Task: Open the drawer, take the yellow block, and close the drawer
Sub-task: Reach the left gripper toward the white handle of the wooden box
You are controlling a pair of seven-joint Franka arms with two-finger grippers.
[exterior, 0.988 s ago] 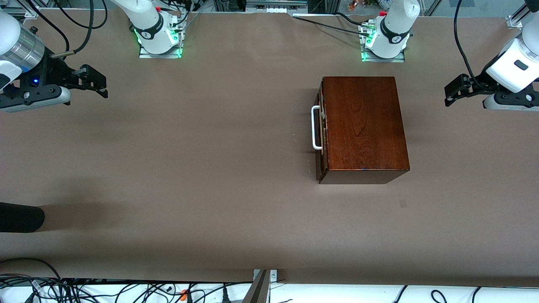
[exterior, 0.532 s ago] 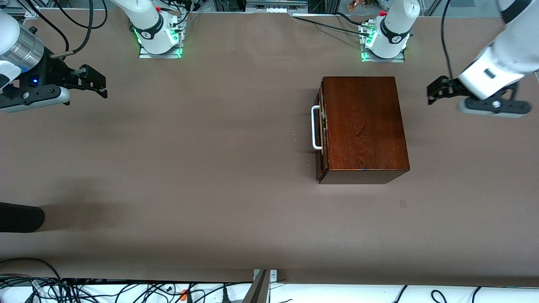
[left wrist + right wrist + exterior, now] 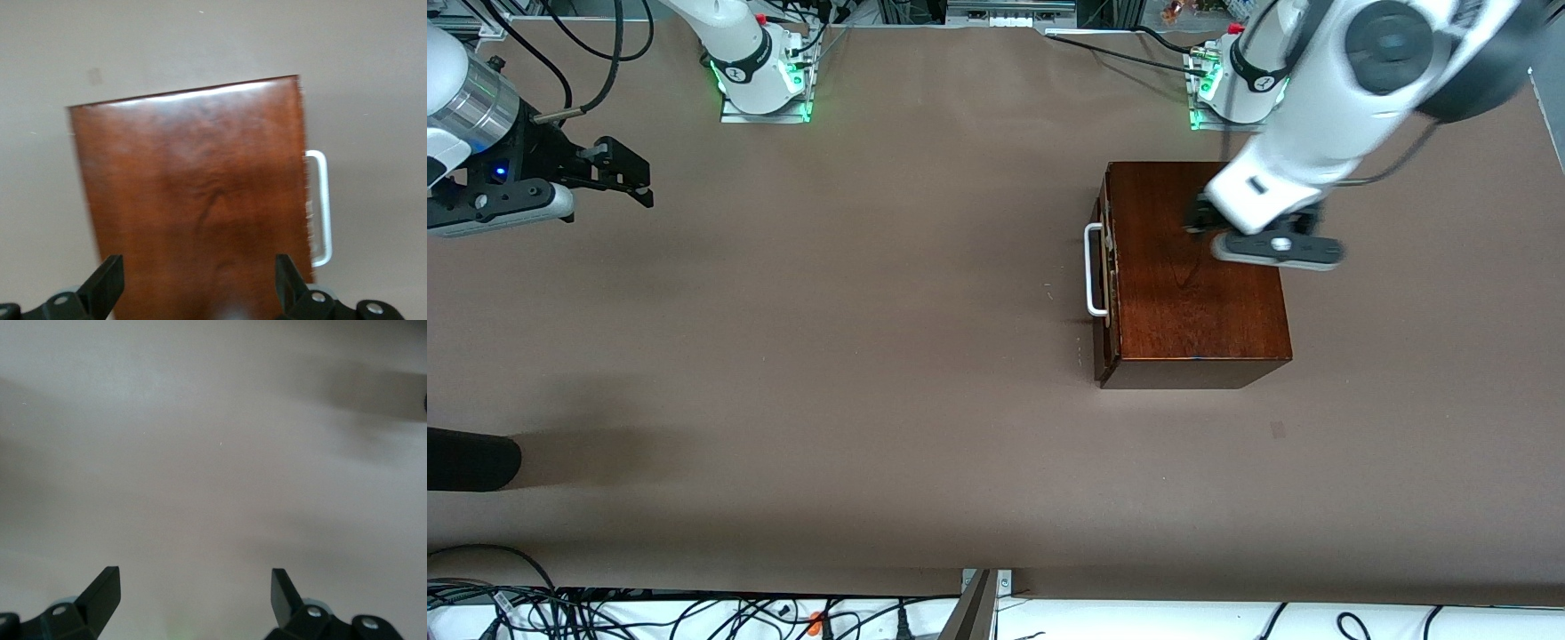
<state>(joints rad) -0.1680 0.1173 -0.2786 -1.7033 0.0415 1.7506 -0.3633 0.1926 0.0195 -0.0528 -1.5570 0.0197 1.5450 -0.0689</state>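
Hovering over the glossy rectangular wooden box (image 3: 1192, 267), the left end effector (image 3: 200, 283) gapes wide, empty.

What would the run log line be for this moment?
stage: approach | drawer: shut | yellow block: not visible | left gripper: open, over box top | right gripper: open, waiting
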